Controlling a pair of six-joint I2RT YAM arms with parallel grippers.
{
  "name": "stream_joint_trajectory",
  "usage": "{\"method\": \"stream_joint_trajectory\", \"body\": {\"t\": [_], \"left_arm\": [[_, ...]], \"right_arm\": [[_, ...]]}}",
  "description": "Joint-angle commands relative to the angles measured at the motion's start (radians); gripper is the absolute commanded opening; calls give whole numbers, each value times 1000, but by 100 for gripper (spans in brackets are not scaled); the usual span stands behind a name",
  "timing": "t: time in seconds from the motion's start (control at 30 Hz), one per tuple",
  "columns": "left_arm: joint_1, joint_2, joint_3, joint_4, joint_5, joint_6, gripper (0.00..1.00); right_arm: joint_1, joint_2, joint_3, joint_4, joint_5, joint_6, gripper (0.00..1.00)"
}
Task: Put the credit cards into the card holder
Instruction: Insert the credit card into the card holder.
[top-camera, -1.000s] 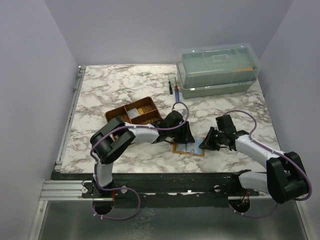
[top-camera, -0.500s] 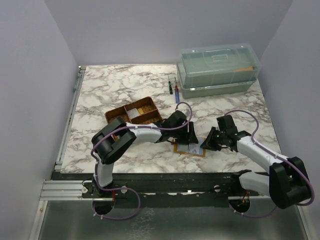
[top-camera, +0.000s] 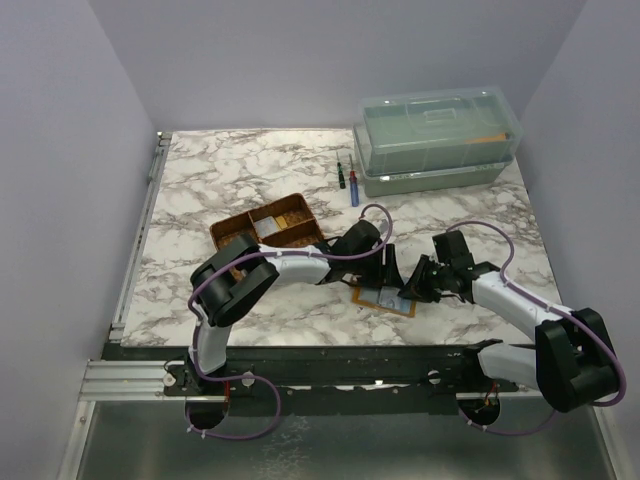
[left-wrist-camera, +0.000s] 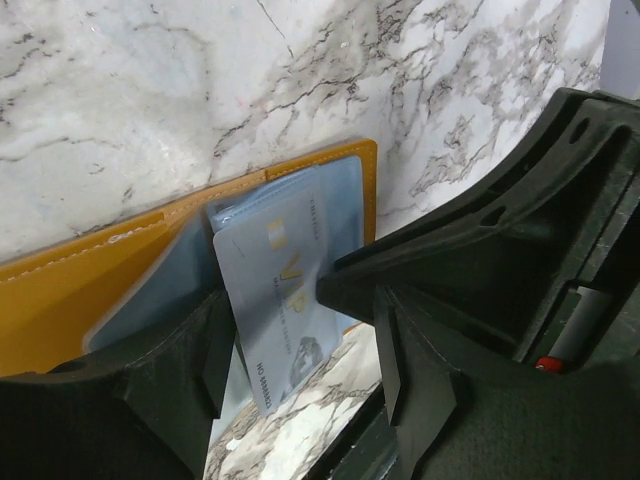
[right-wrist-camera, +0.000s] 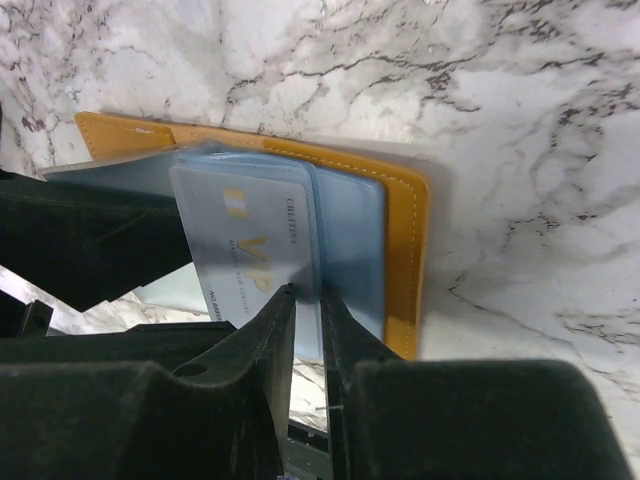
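Centre frame: left gripper (left-wrist-camera: 275, 312) open astride 1 credit card (left-wrist-camera: 282, 262) partly inside the card holder (right-wrist-camera: 406, 250); right gripper (right-wrist-camera: 305, 302) presses at the card's right edge. Best pushed straight in.

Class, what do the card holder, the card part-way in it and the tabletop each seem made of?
The card holder: matte mustard leather or imitation, stitched edge; clear glossy plastic pockets. The card: thin stiff plastic, pale, printed, slight sheen. The tabletop: white grey-veined marble look, possibly a printed laminate.
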Motion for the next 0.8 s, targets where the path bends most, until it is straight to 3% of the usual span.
{"method": "stream_joint_trajectory", "body": {"t": [0.0, 0.2, 0.43, 0.6, 0.77], "left_arm": [[-29, -4, 2, 22, 74, -39, 62], [21, -60, -71, 3, 42, -29, 63], [23, -100, -52, -89, -7, 37, 65], [22, -83, -54, -78, 27, 22, 64], [10, -56, -50, -28, 58, -2, 57]], "right_arm": [[1, -13, -20, 78, -78, 28, 20], [2, -50, -3, -21, 30, 19, 20], [2, -84, 8, -112, 115, 23, 27], [2, -68, -12, -45, 60, 25, 29], [1, -29, -18, 23, -8, 23, 28]]}}
